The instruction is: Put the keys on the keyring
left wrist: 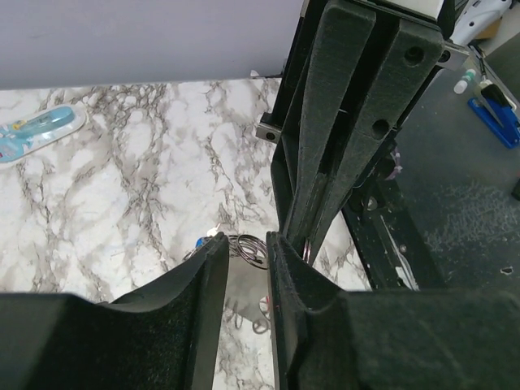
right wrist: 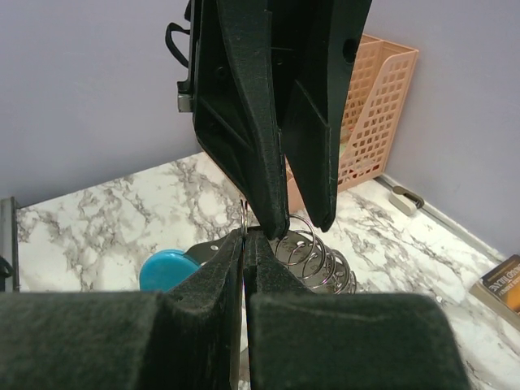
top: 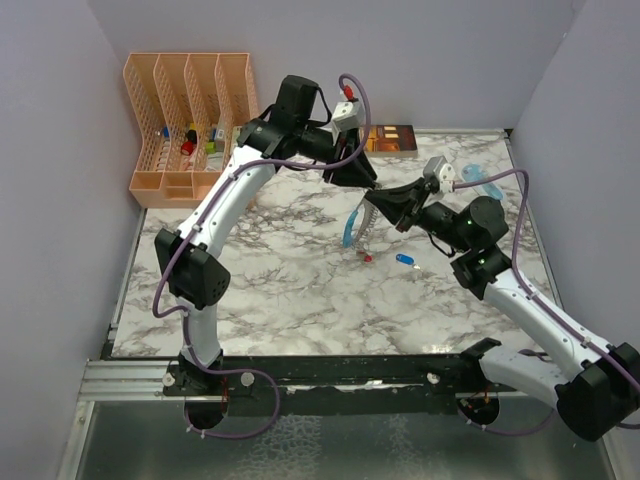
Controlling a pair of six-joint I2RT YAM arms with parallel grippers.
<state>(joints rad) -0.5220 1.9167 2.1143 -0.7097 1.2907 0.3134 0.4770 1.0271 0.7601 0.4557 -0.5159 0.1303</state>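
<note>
The keyring [top: 362,224], a bunch of grey metal rings with a light-blue strap [top: 349,228], hangs above mid-table between both grippers. My right gripper [top: 377,203] is shut on one thin ring [right wrist: 245,213]; its jaws are pressed together [right wrist: 245,233]. My left gripper [top: 356,183] is right above it, its jaws a little apart [left wrist: 248,241] with the coiled rings [left wrist: 250,245] at their tips. One left finger [right wrist: 272,213] touches the right gripper's tip. The red key [top: 368,258] hangs from the keyring and the dark blue key [top: 405,259] lies loose on the marble just below the ring bunch.
An orange file organizer [top: 190,120] stands at the back left, also seen in the right wrist view [right wrist: 375,106]. A brown box [top: 390,138] lies at the back wall. A pale-blue see-through object [top: 478,178] lies at the right, also in the left wrist view [left wrist: 41,130]. Purple walls close in three sides.
</note>
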